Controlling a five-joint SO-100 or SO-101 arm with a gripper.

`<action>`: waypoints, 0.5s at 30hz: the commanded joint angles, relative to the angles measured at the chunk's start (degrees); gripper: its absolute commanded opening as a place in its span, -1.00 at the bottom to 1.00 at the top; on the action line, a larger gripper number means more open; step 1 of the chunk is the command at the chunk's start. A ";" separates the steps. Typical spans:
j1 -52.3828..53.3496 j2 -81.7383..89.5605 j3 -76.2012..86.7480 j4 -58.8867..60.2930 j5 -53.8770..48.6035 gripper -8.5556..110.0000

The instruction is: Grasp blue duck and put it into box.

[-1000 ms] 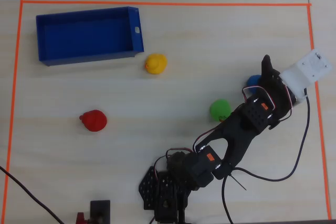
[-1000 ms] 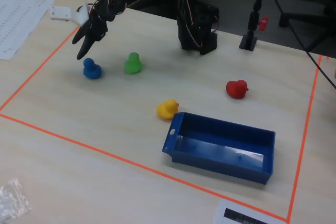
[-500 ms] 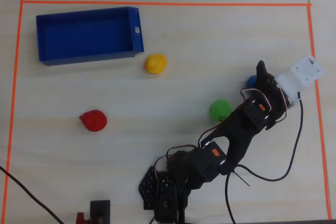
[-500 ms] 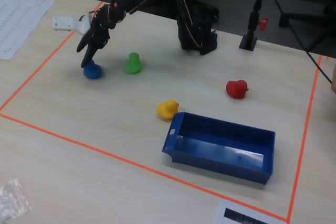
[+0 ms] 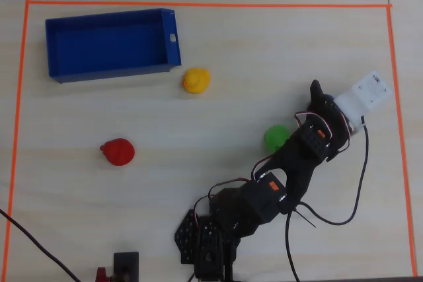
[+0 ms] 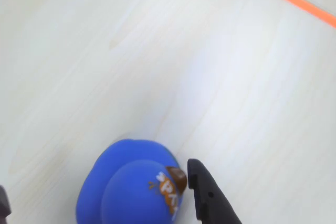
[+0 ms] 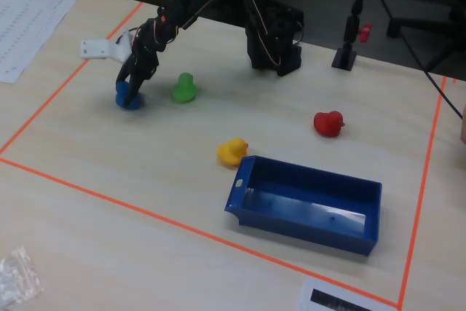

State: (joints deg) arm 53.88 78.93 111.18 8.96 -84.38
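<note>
The blue duck point(image 6: 131, 187) fills the bottom of the wrist view, its brown beak pointing toward the right finger point(image 6: 207, 198). My gripper point(image 6: 97, 182) is open and lowered around the duck, the right finger close to the beak and the left finger only just showing at the frame's edge. In the fixed view the gripper point(image 7: 131, 89) stands over the blue duck point(image 7: 128, 100) at the table's left. In the overhead view the gripper point(image 5: 316, 96) hides the duck. The dark-blue box point(image 5: 106, 47) point(image 7: 306, 202) lies empty, far from the gripper.
A green duck point(image 7: 185, 87) point(image 5: 276, 137) stands close beside the gripper. A yellow duck point(image 7: 231, 151) point(image 5: 196, 79) sits by the box's short side, and a red duck point(image 7: 328, 123) point(image 5: 117, 151) stands apart. Orange tape point(image 5: 198, 4) frames the work area.
The gripper has come down from above and beside the blue duck to straddle it. In the overhead view the duck went from partly visible to hidden under the gripper.
</note>
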 commanded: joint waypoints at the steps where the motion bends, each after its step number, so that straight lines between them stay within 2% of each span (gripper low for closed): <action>1: -1.05 -0.09 0.09 -1.58 0.79 -0.32; 3: -1.41 -0.35 0.26 -1.58 1.85 -0.81; 4: -1.49 -0.44 0.18 -0.97 2.11 -0.86; 12: -2.29 0.44 -0.44 3.69 4.75 -0.86; 15: -3.25 3.52 -3.16 9.58 8.96 -0.86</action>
State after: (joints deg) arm 52.03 78.66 111.09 12.39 -79.28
